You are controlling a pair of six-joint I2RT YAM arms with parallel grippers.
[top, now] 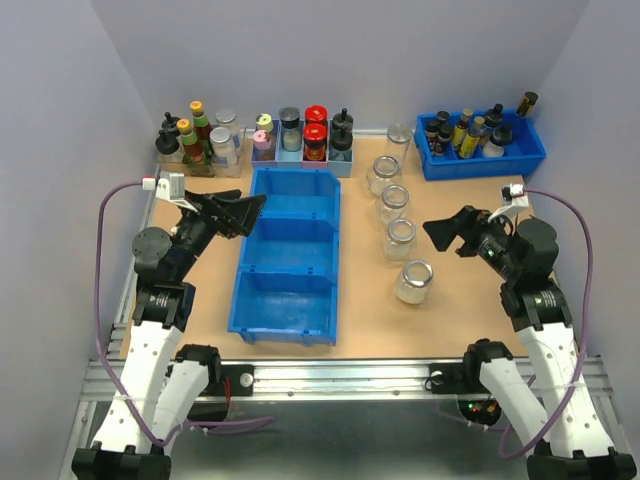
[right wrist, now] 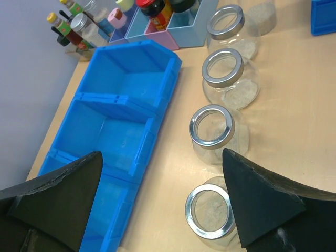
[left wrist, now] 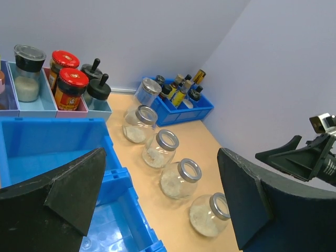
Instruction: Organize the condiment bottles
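Observation:
Five clear glass jars stand in a column right of the blue three-compartment bin (top: 262,300). The farthest jar (top: 398,140) has an open neck with a silver rim. The others (top: 382,175), (top: 394,203), (top: 399,240) have open necks, and the nearest (top: 414,282) leans. My left gripper (top: 252,212) is open and empty above the bin's left side, with the jars ahead in its view (left wrist: 180,178). My right gripper (top: 445,238) is open and empty just right of the two nearest jars (right wrist: 212,128), (right wrist: 210,212).
A blue tray (top: 480,167) of small dark bottles sits at the back right. Pastel compartments (top: 300,158) with spice jars and a clear holder (top: 200,160) of sauce bottles line the back. Walls close in on both sides.

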